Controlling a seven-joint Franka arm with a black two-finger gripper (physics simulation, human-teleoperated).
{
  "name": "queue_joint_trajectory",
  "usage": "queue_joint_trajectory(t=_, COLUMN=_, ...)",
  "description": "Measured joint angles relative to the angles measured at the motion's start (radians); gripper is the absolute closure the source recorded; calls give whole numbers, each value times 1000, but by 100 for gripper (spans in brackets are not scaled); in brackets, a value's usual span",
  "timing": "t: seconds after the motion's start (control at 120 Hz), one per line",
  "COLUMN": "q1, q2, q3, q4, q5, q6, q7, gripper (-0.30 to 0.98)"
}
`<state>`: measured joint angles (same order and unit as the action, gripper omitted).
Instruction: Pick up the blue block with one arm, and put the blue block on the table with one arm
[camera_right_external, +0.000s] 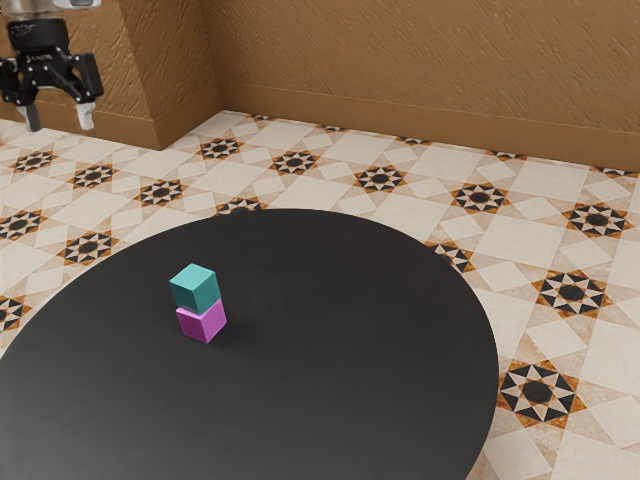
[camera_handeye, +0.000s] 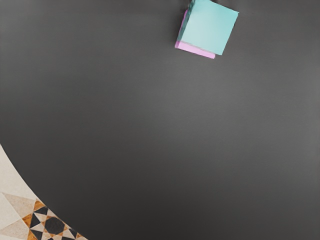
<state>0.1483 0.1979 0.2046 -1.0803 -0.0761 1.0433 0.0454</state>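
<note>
Open air above the table, with one two-block stack as the obstacle.
Exterior view, 12 o'clock at its top: from the gripper (camera_right_external: 60, 118), room runs toward 5 o'clock to the blue block (camera_right_external: 195, 288). The magenta block (camera_right_external: 202, 321) blocks the space directly beneath it. Wide passage over the table (camera_right_external: 360, 350) opens from the stack's 3 to 6 o'clock; a wall (camera_right_external: 420, 70) stands beyond, toward 1.

Upper block (camera_right_external: 195, 287), left of centre: plain teal
Lower block (camera_right_external: 203, 322): plain pinkish purple
Table (camera_right_external: 350, 340): plain black
Floor (camera_right_external: 335, 165): cream, black-and-orange star pattern
Wall (camera_right_external: 420, 60): brown, streaked
Gripper (camera_right_external: 60, 119), upper left: mostly black
</note>
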Motion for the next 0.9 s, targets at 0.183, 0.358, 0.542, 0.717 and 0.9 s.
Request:
queue_joint_trajectory(t=0.183, q1=4, q2=-3, q3=-3, q4=5, q5=-18, q6=194, q7=20, gripper=2)
queue_joint_trajectory(t=0.358, q1=-318, q2=-156, q3=-23, q4=72, q5=164, q6=256, q7=35, gripper=2)
queue_joint_trajectory(t=0.542, q1=-157, q2=3, q3=-7, q4=-73, q5=155, q6=324, q7=79, gripper=2)
queue_joint_trajectory(t=0.717, q1=-108, q2=95, q3=-7, q4=-239, q5=83, q6=501, q7=127, gripper=2)
queue_joint_trajectory(t=0.9, q1=-100, q2=112, q3=-6, q4=-374, q5=58, q6=651, q7=164, gripper=2)
